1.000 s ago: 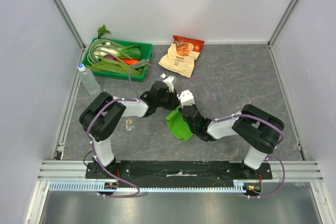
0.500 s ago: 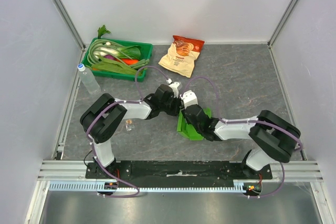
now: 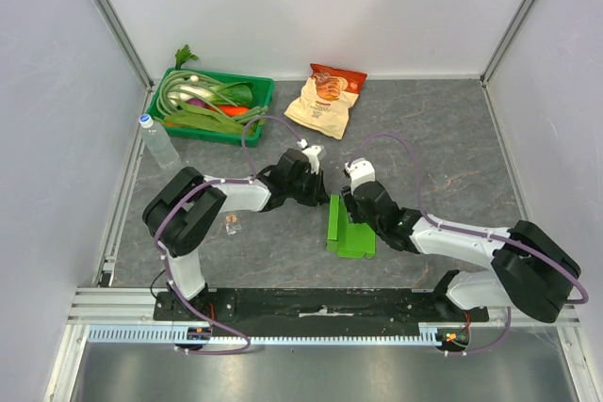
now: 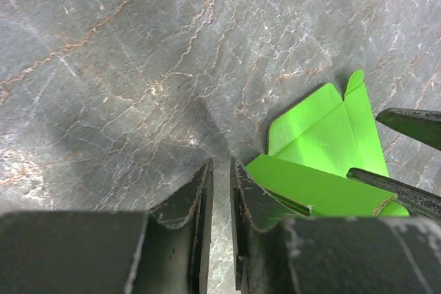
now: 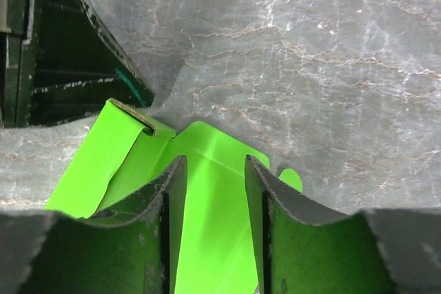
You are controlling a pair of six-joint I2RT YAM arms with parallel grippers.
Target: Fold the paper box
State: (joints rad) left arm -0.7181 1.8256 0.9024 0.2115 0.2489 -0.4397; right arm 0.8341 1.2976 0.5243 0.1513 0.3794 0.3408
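Released, paper box (image 3: 350, 230) lies flattish, partly hidden under spread right fingers (image 5: 176, 197); left fingers (image 4: 196, 197) barely parted, empty.

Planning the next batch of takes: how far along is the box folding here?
Early on. Done: one side panel of the paper box looks creased up. In hand: nothing gripped; the right gripper stands open over the box, and the left gripper, nearly closed and empty, sits at its edge. Left: the end flaps lie spread on the table, no closed shape yet.
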